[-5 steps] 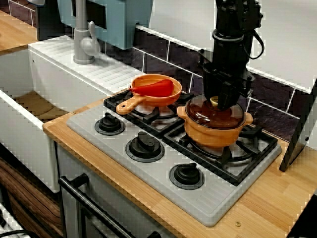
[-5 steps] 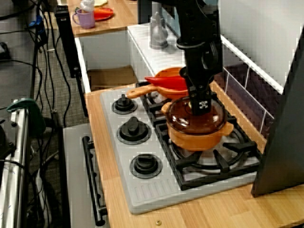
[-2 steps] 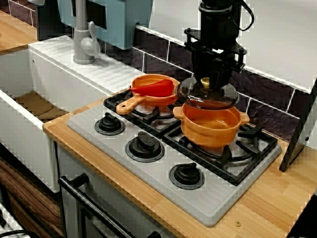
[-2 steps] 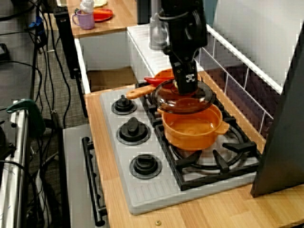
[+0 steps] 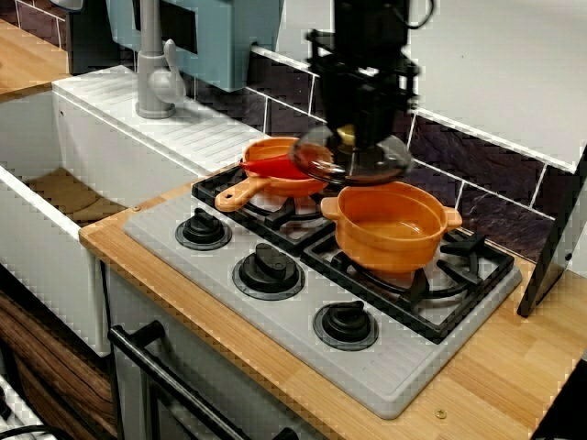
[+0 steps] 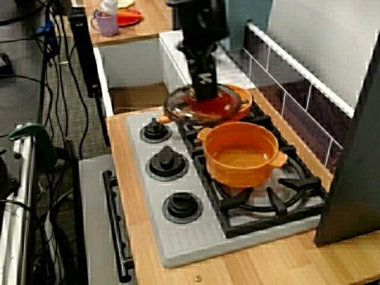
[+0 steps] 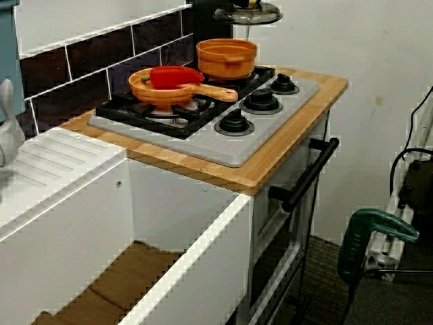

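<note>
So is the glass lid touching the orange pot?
Apart. The view from the sink side shows the glass lid well above the orange pot with a clear gap.

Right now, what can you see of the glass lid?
The glass lid is round, of clear brownish glass, with a pale knob at its centre. The gripper is shut on that knob and holds it in the air, slightly tilted, above the open orange pot. Nothing else touches it.
</note>
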You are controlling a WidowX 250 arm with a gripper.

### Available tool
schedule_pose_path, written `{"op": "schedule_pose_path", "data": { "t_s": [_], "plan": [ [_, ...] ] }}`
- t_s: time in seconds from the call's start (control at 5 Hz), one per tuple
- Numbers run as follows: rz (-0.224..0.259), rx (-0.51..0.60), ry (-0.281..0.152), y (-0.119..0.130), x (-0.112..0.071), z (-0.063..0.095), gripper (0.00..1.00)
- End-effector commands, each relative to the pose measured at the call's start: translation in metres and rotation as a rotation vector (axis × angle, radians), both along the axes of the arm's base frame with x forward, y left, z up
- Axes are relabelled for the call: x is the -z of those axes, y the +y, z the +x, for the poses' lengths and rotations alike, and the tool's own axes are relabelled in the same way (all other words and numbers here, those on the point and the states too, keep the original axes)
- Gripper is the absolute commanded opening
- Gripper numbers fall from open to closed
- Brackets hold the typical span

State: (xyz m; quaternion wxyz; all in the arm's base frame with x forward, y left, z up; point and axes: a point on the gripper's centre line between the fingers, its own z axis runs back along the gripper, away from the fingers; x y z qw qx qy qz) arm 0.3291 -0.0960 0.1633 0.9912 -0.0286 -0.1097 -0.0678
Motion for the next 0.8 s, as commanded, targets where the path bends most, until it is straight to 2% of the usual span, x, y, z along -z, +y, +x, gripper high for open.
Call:
{"op": "schedule_pose_path", "data": {
  "t_s": [0.0,0.4,0.6],
  "plan": [
    [0.019,0.010,-0.067,0.023,-0.007,-0.034,0.00],
    [0.074,0.038,-0.084,0.027,0.014,-0.057,0.00],
    [0.087,0.020,-0.080,0.028,0.027,-0.058,0.00]
  ]
}}
